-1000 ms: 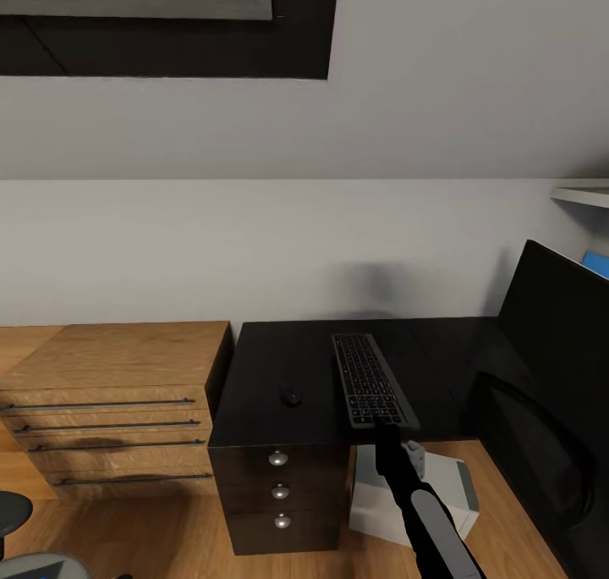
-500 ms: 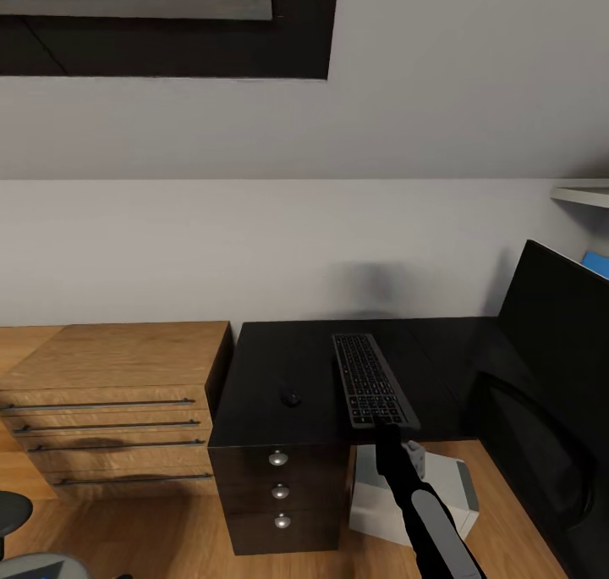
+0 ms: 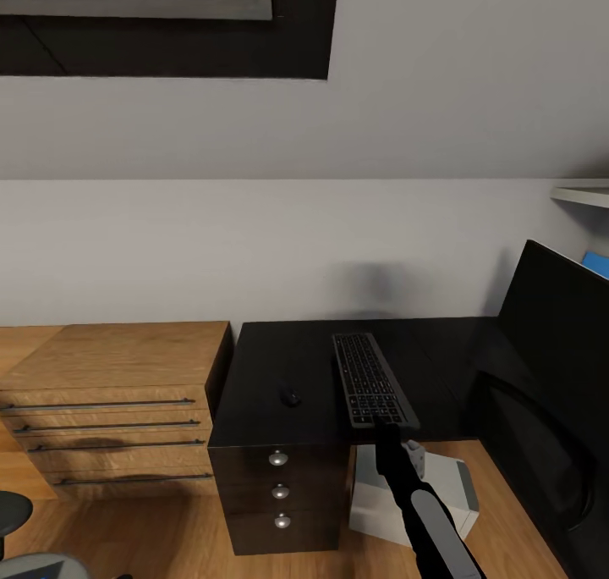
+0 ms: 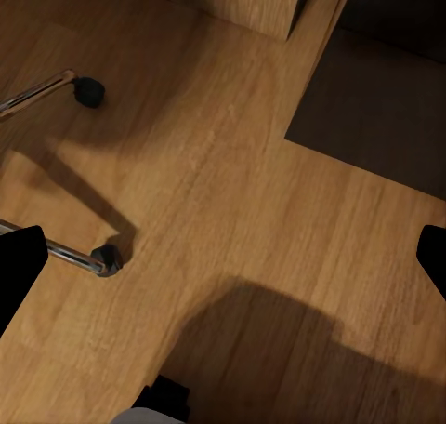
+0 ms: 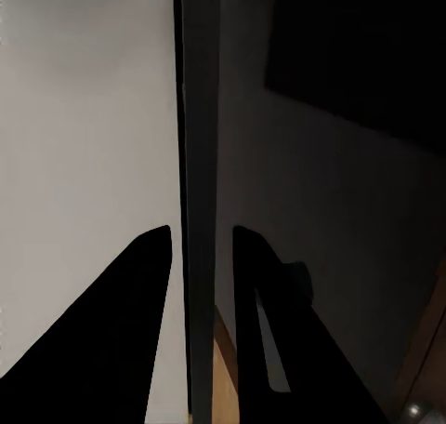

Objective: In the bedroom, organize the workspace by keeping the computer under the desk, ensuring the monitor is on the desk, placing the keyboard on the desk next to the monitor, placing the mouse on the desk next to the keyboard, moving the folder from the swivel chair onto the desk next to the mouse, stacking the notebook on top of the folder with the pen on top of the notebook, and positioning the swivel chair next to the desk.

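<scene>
The right gripper (image 3: pixel 387 427) pinches the keyboard's (image 3: pixel 370 378) near end at the desk's (image 3: pixel 271 367) front edge, left gripper (image 4: pixel 223 257) spread over floor; releasing now, I judge, risks it tipping off beside the mouse (image 3: pixel 291 398).

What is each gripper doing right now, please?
Left gripper: open, holding nothing, over the wooden floor.
Right gripper: shut on the keyboard at its near end, over the desk.

Open desk (image 3: pixel 262 367) top left of keyboard (image 3: pixel 370 380) except mouse (image 3: pixel 291 398); monitor (image 3: pixel 554 376) blocking right.
</scene>
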Motion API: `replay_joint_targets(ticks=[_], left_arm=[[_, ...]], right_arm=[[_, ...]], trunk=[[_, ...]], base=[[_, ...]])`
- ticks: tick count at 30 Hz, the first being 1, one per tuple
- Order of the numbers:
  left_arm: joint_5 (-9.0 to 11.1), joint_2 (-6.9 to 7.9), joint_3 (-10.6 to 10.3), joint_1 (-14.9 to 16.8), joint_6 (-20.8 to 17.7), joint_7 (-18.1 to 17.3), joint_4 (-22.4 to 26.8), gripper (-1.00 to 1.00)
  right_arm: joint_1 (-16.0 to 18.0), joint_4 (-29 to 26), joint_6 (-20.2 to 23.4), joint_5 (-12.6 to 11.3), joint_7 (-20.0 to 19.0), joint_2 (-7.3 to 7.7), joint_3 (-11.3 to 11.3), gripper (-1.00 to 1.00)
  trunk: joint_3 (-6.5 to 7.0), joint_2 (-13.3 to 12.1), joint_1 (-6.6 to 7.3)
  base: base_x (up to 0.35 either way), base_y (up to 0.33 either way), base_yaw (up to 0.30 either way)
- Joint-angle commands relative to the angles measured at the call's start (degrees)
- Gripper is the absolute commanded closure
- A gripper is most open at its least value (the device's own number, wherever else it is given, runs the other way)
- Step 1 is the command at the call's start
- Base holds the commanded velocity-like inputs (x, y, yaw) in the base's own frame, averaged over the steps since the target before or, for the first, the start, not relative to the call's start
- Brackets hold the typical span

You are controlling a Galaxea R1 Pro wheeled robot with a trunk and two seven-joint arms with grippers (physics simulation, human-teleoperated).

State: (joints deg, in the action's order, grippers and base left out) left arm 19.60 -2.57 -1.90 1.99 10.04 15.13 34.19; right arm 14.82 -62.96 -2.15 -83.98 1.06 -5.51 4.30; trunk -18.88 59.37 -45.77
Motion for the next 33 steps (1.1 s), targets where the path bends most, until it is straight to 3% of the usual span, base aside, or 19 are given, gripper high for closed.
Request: replay_joint_targets(ticks=[1,5,8,12,33], left_arm=[[0.4,0.02,-0.2,0.0,0.2,0.3,0.0,-1.00],[0.4,0.03,-0.2,0.0,0.2,0.3,0.0,-1.00],[0.4,0.05,-0.2,0.0,0.2,0.2,0.0,-1.00],[0.6,0.10,-0.1,0.0,0.5,0.1,0.5,-1.00],[0.6,-0.07,-0.1,0.0,0.4,0.5,1.1,-1.00]], right_arm=[[0.0,-0.1,-0.2,-0.7,0.0,0.00,0.1,1.00],[0.0,-0.1,-0.2,-0.7,-0.6,-0.03,0.1,1.00],[0.0,0.0,-0.1,-0.7,-5.1,0.00,0.2,1.00],[0.0,0.0,0.0,-0.7,-5.8,0.01,0.1,1.00],[0.0,0.2,0.0,-0.8,-5.7,-0.55,0.4,1.00]], trunk=[[-0.07,0.0,0.00],[-0.07,0.0,0.00],[-0.07,0.0,0.00],[-0.07,0.0,0.00],[-3.84,8.5,-4.62]], base=[[0.000,0.000,0.000],[0.000,0.000,0.000],[0.000,0.000,0.000],[0.000,0.000,0.000],[0.000,0.000,0.000]])
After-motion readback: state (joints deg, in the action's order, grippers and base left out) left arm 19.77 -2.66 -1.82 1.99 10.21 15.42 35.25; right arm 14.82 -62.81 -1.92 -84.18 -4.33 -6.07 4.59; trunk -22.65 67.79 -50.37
